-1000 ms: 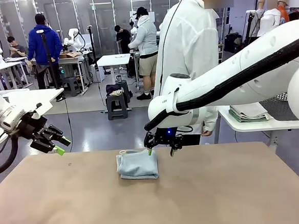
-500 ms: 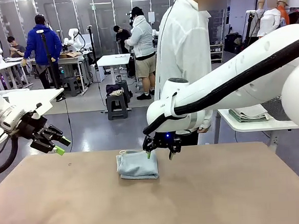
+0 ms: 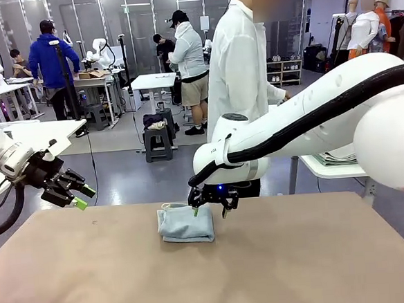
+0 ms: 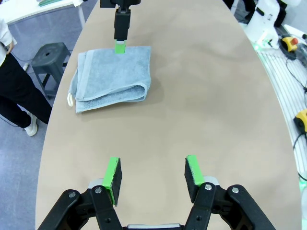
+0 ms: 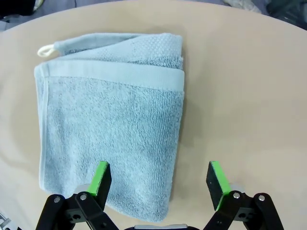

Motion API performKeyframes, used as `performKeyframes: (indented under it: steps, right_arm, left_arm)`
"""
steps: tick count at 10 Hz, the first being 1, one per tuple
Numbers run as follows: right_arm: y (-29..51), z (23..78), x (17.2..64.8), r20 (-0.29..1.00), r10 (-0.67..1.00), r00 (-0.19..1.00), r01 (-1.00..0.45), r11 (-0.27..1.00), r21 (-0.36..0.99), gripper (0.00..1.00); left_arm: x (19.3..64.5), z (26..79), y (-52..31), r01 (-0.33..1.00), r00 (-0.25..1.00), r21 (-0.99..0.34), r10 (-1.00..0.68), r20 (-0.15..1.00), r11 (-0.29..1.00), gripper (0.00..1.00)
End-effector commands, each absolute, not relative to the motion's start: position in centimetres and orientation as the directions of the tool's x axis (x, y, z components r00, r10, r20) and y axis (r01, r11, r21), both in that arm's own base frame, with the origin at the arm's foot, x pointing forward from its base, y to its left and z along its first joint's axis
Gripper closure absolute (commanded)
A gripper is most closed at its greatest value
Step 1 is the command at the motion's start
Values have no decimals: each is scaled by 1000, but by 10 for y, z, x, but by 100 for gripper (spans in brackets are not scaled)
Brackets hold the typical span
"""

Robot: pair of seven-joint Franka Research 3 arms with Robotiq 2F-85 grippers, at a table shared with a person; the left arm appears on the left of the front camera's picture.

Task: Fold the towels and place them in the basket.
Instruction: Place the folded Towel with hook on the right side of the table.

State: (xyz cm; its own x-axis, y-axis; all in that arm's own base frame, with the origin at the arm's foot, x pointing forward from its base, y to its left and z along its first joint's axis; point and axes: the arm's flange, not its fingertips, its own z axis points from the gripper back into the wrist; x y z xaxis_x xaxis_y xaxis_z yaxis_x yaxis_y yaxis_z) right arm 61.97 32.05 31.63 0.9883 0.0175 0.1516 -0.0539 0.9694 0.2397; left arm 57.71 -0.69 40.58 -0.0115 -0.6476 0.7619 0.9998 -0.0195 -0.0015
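I'm hovering R claw, jaws wide & empty, over the edge of the folded blue-grey towel lying on the bench, L claw idling part-open off to the side; next, I judge: descending, pinching that edge, lifting to basket.

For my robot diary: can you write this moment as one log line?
towel: folded, on table | right gripper: open, over towel's edge | left gripper: open, empty, raised aside
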Motion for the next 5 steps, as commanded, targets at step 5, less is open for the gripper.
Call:
performKeyframes:
  steps: [5]
  right_arm:
    - [327, 300, 635, 125, -11, 992, -23, 964, 267, 20]
  left_arm:
    - [577, 406, -6, 1000, -26, 9, -648, 761, -29, 32]
